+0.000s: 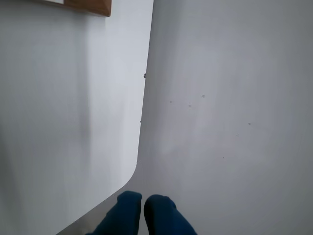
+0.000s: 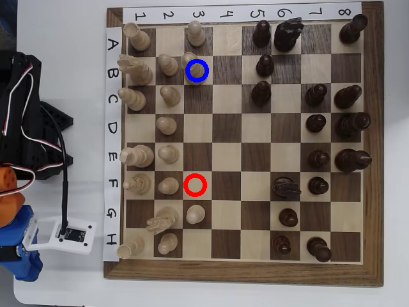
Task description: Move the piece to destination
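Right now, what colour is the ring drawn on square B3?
Blue; the ring shows best in the overhead view.

Blue, black and orange arm with loose wiring

The gripper (image 1: 143,208) has two rounded blue fingers (image 1: 124,213). In the overhead view, a black base (image 2: 29,128) carries white, red and black cables (image 2: 19,83); an orange part (image 2: 7,195) adjoins a white camera housing (image 2: 64,233).

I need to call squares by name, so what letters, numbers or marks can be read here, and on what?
"1 2 3 4 5 6 7 8": paper strip along the chessboard's top edge, overhead view.
"A B C D E F G H": paper strip down its left edge.
Blue ring and red ring: no text.
Wrist view: nothing to read.
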`<action>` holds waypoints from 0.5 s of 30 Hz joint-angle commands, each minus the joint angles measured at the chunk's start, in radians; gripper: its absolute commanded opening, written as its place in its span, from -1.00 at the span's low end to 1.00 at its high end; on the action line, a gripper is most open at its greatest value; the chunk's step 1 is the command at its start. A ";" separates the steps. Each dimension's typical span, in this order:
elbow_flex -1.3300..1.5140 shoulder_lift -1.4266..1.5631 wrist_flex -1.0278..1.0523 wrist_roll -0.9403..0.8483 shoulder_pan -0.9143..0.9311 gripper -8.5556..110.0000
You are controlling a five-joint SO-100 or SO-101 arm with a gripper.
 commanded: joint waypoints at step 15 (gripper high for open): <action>-0.048 0.063 0.293 -0.058 0.015 -0.86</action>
